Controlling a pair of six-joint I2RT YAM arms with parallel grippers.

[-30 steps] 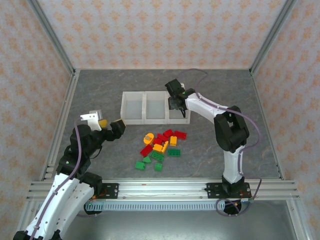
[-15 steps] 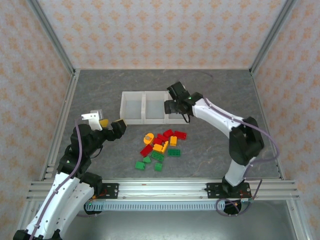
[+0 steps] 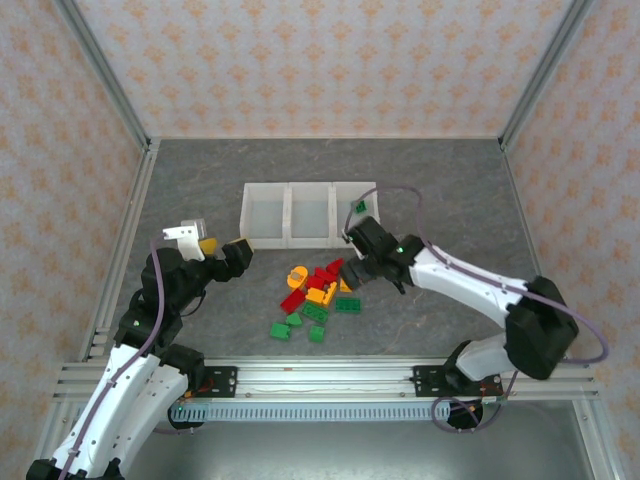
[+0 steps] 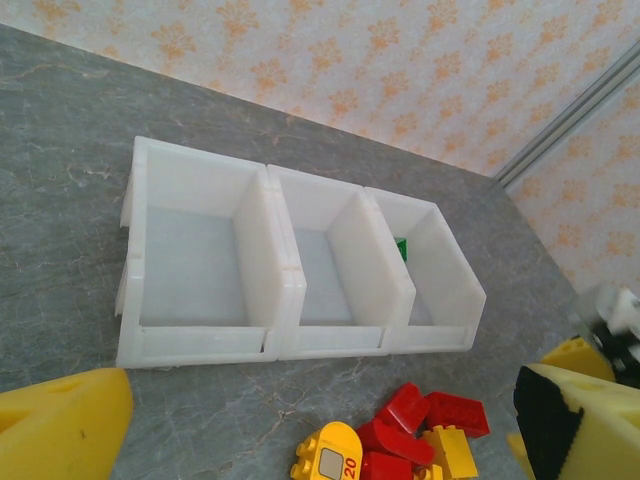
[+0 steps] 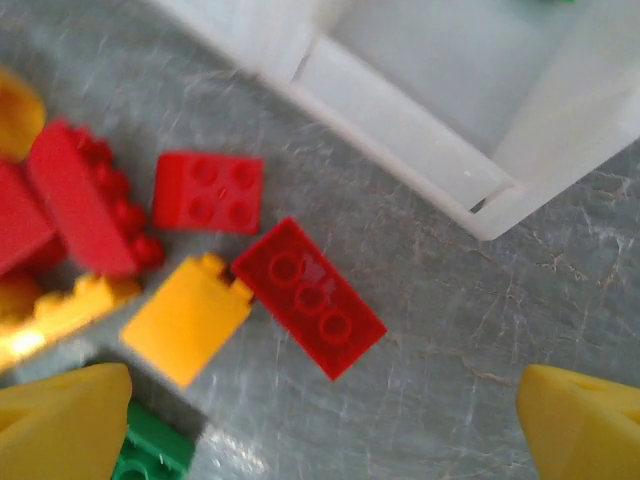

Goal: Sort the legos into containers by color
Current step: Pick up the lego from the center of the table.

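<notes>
Counter point(image 3: 450, 190): grey stone-pattern surface, patterned walls on three sides.
Containers point(image 3: 310, 186): three white translucent bins joined in a row, open tops up, toward the far middle of the counter.
Binned piece: one green brick point(image 3: 358, 207) lies at the far end of the right-hand bin; the left wrist camera catches it behind the dividing wall point(image 4: 400, 247).
Legos point(image 3: 318, 290): loose pile of red, orange-yellow and green pieces on the counter just in front of the bins; the greens sit mostly on the near side.
Left tool point(image 3: 222, 246): fingers spread wide, nothing between them; held off to the left of the pile, near the left bin's front corner.
Right tool point(image 3: 348, 272): fingers wide apart, gripping nothing; hovers over the pile's right edge, just in front of the right-hand bin.
Below right tool: long red brick point(image 5: 310, 297) flat on the counter, an orange-yellow brick point(image 5: 187, 318) touching its corner, a square red brick point(image 5: 208, 192) just beside.
</notes>
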